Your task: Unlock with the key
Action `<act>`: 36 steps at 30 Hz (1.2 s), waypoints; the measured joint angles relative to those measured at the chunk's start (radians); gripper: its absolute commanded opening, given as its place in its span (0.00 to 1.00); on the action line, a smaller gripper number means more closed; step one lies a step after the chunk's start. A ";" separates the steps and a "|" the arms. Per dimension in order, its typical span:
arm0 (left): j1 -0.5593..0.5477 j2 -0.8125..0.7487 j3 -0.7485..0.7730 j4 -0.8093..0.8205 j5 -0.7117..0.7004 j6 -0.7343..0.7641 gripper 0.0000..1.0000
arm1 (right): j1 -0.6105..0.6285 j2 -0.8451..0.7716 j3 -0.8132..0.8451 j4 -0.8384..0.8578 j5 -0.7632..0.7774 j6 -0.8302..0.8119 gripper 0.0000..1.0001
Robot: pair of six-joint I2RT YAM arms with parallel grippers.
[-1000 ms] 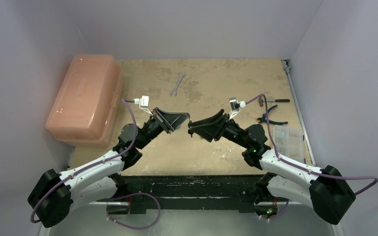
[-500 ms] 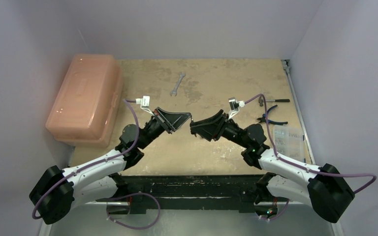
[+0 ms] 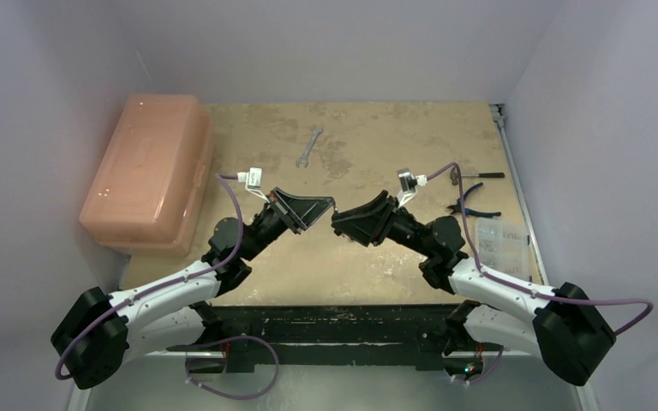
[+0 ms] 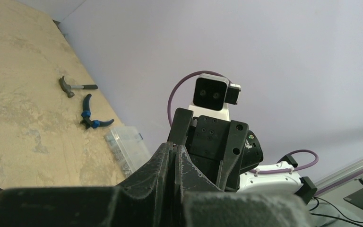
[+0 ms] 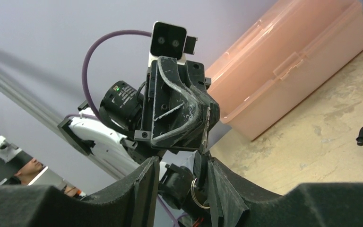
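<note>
Key (image 5: 207, 126) was up in the air btw the two arms, over the middle of the table (image 3: 377, 137). From the right wrist cam I only got it edge-on, a thin silver strip at the tip of the left gripper (image 4: 175, 156). Left fingers were pressed tight together on it, basically no gap in the left wrist cam. Just below the strip a metal key ring (image 5: 194, 193) showed, right beside the inner face of one right finger.

Right gripper (image 5: 179, 166) pointed straight at the left one, tips nearly meeting in the top cam. Its fingers stood apart w/ a dark lump in the gap. Couldn't tell whether they were pinching it or if it was just part of the other arm behind, way too dark in there tbh.

Both wrists were raised off the table, elbows out to the sides.

Further out: a wrench (image 3: 308, 145) lay toward the back, near the centre. Hammer (image 3: 471, 175), blue-handled pliers (image 3: 469, 204) and a clear organizer case (image 3: 501, 244) sat along the right edge, hammer farthest back, case nearest the arm bases. Big pink plastic box (image 3: 147, 171) w/ the lid down sat at the left edge, well apart from both grippers.
</note>
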 measured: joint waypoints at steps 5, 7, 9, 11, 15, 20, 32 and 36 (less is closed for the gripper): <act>-0.010 0.003 0.000 0.000 -0.010 0.007 0.00 | 0.000 0.022 0.000 0.025 -0.015 0.017 0.43; -0.011 0.004 0.000 0.000 -0.013 0.007 0.00 | 0.000 0.028 0.000 0.028 -0.015 0.022 0.42; -0.012 0.004 0.000 0.000 -0.015 0.008 0.00 | 0.000 0.032 0.000 0.030 -0.015 0.025 0.40; -0.012 0.004 0.000 0.000 -0.018 0.008 0.00 | 0.000 0.032 0.000 0.031 -0.015 0.026 0.37; -0.016 0.003 0.000 0.000 -0.022 0.008 0.00 | 0.000 0.032 0.000 0.027 -0.015 0.029 0.28; -0.021 -0.005 0.000 0.001 -0.025 0.008 0.00 | -0.001 0.032 0.000 0.016 -0.014 0.030 0.05; -0.025 -0.032 -0.031 -0.003 -0.033 0.034 0.32 | -0.003 0.029 0.001 -0.041 -0.021 0.028 0.00; -0.025 -0.093 -0.043 -0.053 -0.035 0.070 0.42 | -0.004 -0.011 0.013 -0.115 -0.037 -0.009 0.00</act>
